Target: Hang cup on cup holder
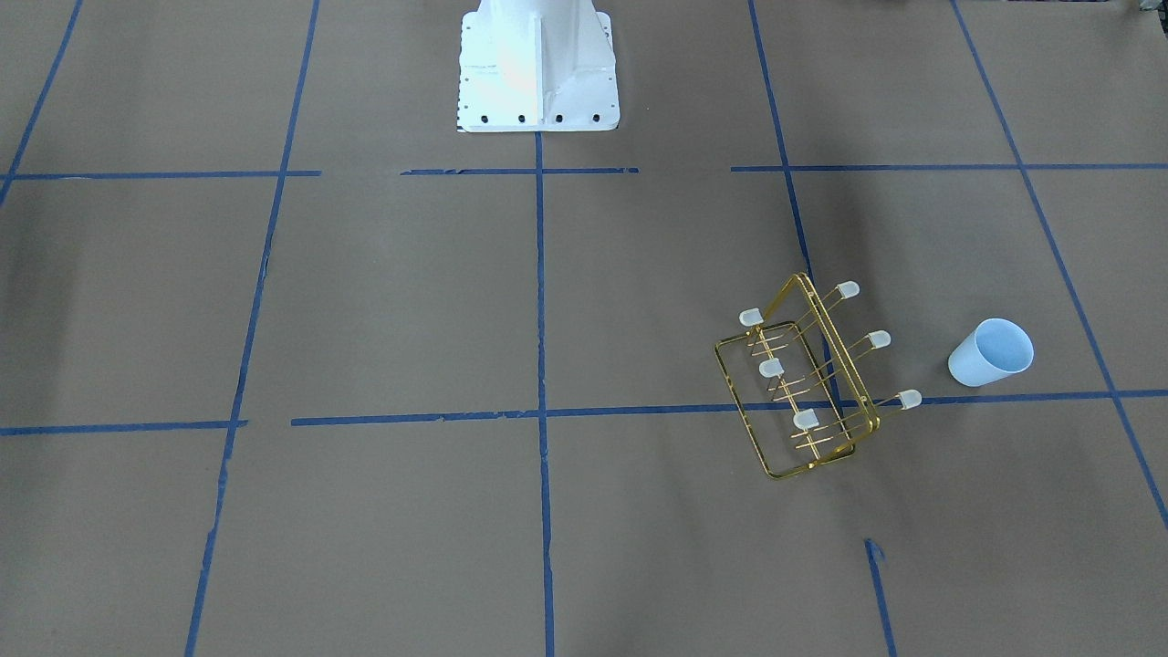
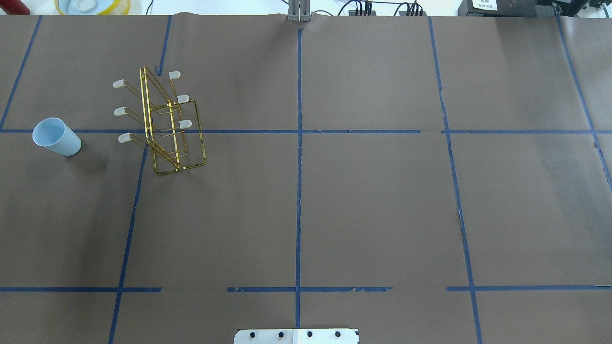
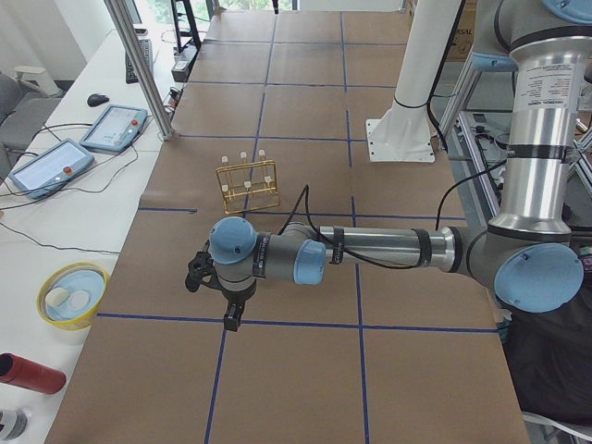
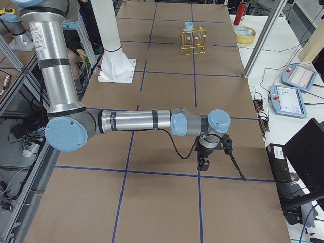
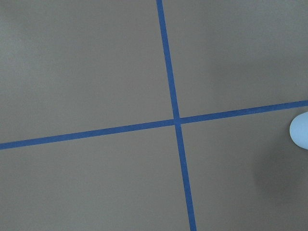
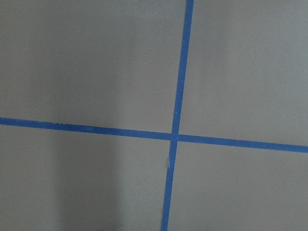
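The cup (image 1: 991, 352) is a small pale blue tumbler standing upright, mouth up, on the brown table cover; it also shows in the overhead view (image 2: 56, 136) and at the edge of the left wrist view (image 5: 301, 130). Beside it, a short gap away, stands the gold wire cup holder (image 1: 772, 368) (image 2: 185, 123) (image 3: 247, 188) with white-capped prongs, all bare. My left gripper (image 3: 231, 320) hangs above the table near its left end, short of the cup holder. My right gripper (image 4: 204, 164) hangs over the table's far right part. Whether either is open or shut I cannot tell.
The white robot base (image 1: 537, 68) sits at the table's middle edge. Blue tape lines grid the cover. Off the table's far side are a yellow-rimmed bowl (image 3: 72, 294), a red cylinder (image 3: 28, 373), two teach pendants (image 3: 113, 125) and a metal post (image 3: 139, 65).
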You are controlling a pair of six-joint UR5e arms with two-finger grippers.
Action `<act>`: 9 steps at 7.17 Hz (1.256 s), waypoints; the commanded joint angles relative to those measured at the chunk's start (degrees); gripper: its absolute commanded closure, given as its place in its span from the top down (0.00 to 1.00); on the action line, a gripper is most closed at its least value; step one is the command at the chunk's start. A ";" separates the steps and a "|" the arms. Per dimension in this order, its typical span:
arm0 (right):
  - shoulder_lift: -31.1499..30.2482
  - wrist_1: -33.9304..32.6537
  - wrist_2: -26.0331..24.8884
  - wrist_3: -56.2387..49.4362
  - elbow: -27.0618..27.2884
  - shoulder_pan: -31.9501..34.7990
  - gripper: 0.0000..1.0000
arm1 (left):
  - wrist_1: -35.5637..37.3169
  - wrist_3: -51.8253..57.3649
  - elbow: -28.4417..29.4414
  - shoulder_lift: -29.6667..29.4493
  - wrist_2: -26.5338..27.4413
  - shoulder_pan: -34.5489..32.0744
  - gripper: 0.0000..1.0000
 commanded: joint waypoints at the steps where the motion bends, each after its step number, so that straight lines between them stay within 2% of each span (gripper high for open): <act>1: 0.00 0.00 0.00 -0.01 0.00 0.00 1.00 | 0.06 -0.04 -0.43 -0.33 0.04 0.02 1.00; 7: 0.00 0.00 0.00 -0.01 0.00 -0.09 1.00 | -0.46 -3.63 -1.66 -1.03 -0.13 0.02 1.00; 9: 0.00 0.00 0.00 0.08 0.00 0.00 1.00 | -3.17 -7.06 -1.66 -1.12 0.04 0.02 1.00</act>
